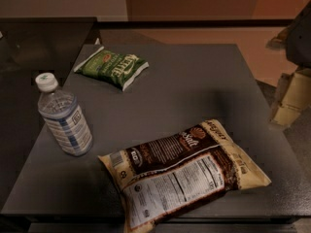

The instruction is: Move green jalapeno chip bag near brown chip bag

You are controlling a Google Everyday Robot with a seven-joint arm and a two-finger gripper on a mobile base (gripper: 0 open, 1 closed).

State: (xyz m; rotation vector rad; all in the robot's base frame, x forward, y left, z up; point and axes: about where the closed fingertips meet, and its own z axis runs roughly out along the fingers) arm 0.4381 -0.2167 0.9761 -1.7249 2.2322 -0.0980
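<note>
The green jalapeno chip bag [111, 67] lies flat at the far left of the dark grey table [194, 86]. It has white lettering and white sealed edges. The brown chip bag [183, 171] is large, dark brown and cream, and lies at the near edge with its white nutrition label up. The two bags are well apart. My gripper [291, 98] shows as cream-coloured parts at the right edge of the view, beyond the table's right side, below a dark arm part [300, 38]. It is far from both bags and holds nothing that I can see.
A clear water bottle [64, 118] with a white cap stands upright at the table's left side, between the two bags. A dark surface [39, 42] adjoins the table at the far left. Bare floor [233, 38] lies behind the table.
</note>
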